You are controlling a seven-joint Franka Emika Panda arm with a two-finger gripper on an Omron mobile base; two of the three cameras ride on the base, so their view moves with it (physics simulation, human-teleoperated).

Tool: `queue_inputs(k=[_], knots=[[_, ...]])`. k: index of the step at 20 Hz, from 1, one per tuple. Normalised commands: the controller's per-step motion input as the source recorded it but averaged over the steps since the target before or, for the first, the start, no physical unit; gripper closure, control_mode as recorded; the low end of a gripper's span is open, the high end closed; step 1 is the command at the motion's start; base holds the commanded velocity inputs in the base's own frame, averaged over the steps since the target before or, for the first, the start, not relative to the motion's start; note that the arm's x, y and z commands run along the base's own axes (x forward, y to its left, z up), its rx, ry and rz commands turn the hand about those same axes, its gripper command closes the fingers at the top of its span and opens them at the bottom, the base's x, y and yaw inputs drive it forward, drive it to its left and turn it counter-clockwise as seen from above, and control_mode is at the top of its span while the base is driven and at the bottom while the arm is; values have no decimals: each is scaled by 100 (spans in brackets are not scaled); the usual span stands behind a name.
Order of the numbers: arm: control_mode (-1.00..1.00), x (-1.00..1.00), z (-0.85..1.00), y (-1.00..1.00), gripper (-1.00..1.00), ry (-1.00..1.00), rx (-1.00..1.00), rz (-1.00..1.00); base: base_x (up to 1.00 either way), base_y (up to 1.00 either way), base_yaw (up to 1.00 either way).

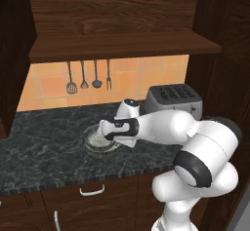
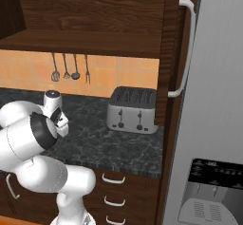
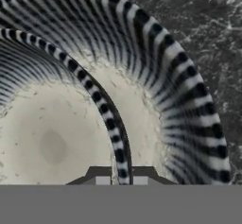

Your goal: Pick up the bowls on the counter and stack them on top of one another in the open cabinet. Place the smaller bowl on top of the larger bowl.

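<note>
While the small bowl (image 3: pixel 47 138) sits nested inside the big bowl (image 3: pixel 184 100) on the counter (image 3: pixel 212 10), our gripper (image 3: pixel 121 178) pinches its rim at six o'clock, fingers shut tight for setting it down.

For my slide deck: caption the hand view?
Hand shut on the smaller bowl's rim, nested inside the larger bowl on the counter.

The white arm (image 1: pixel 195 147) folds forward from its base, elbow bulging low and forearm reaching level toward the left — the wrist bends down at its end. The gripper (image 3: pixel 121 180) points straight downward, its two dark fingertips (image 3: pixel 102 179) drawn close together — pinched on a thin rim between them.
</note>
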Motion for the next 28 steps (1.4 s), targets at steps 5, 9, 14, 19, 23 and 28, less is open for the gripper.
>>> queue_inputs(k=[5,9,14,19,23,28], knots=[[-100,21,0,3,100,0,0,0,0,0,0],[-100,19,-3,8,-100,0,-2,0,0,0,0],[-100,1,-1,3,-100,0,-1,0,0,0,0],[-100,-3,61,-1,-100,0,0,0,0,0,0],[-100,-10,37,-30,-100,-1,4,0,0,0,0],[-100,-1,-3,-35,-100,0,0,1,0,0,0]])
